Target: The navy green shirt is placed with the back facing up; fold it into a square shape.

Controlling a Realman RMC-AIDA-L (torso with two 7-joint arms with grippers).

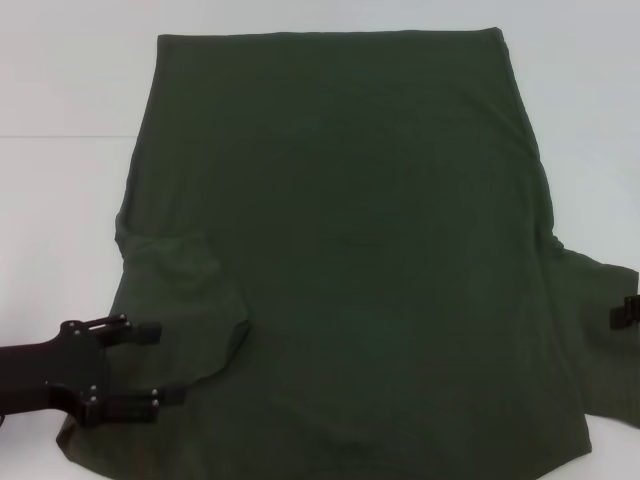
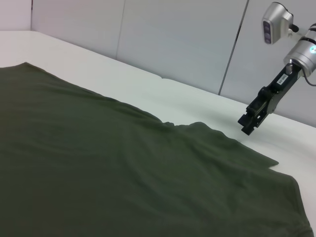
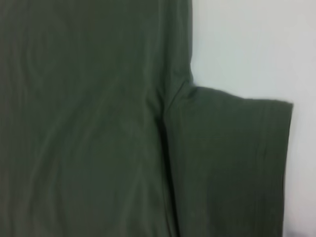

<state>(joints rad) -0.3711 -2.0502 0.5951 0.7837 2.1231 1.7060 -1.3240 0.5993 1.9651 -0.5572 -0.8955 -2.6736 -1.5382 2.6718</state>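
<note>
the large dark-green soft shirt (image 1: pixel 350 250) is lying mostly flat on the white tabletop (image 1: pixel 60 200), its left sleeve (image 1: pixel 180 290) already folded inward; the body folds remain. the left gripper (image 1: pixel 150 365) is hovering fingers apart at that sleeve; the right gripper (image 1: pixel 628 312) is apart too.

— How did the navy green shirt (image 1: pixel 360 250) lie?
— Flat and plain side up, hem far from the robot; its left sleeve was folded in over the body, the right sleeve spread outward.

One navy green shirt (image 1: pixel 350 250) spread flat, two short sleeves, one folded over the body and one lying out on one white table (image 1: pixel 60 80), two black grippers, left gripper (image 1: pixel 158 365), right gripper (image 1: pixel 628 311)
</note>
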